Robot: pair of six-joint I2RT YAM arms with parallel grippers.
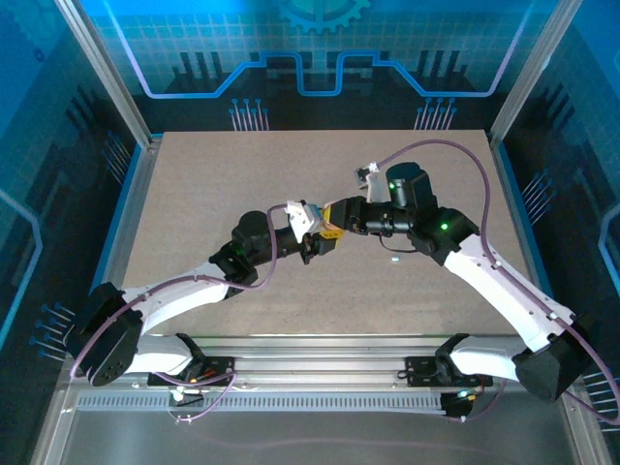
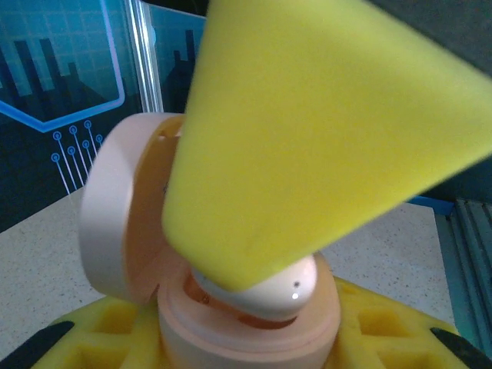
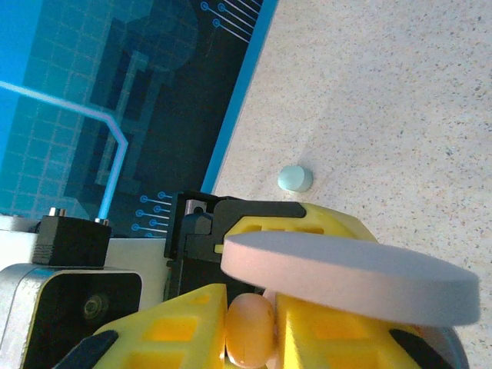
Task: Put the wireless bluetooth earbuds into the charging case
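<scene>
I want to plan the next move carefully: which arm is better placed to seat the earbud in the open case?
Right. The right fingers pinch the earbud at the mouth of the open pink charging case, so they probably only need to push down. The left fingers are busy holding that case.

We see a round pink plastic charging case standing upright, its hinged lid swung open to the left. A small glossy pale-pink earbud rests tilted at the mouth of the case's well and is not fully sunk in. A tiny pale blue-green earbud nub lies alone on the speckled tabletop, apart from the case.
</scene>
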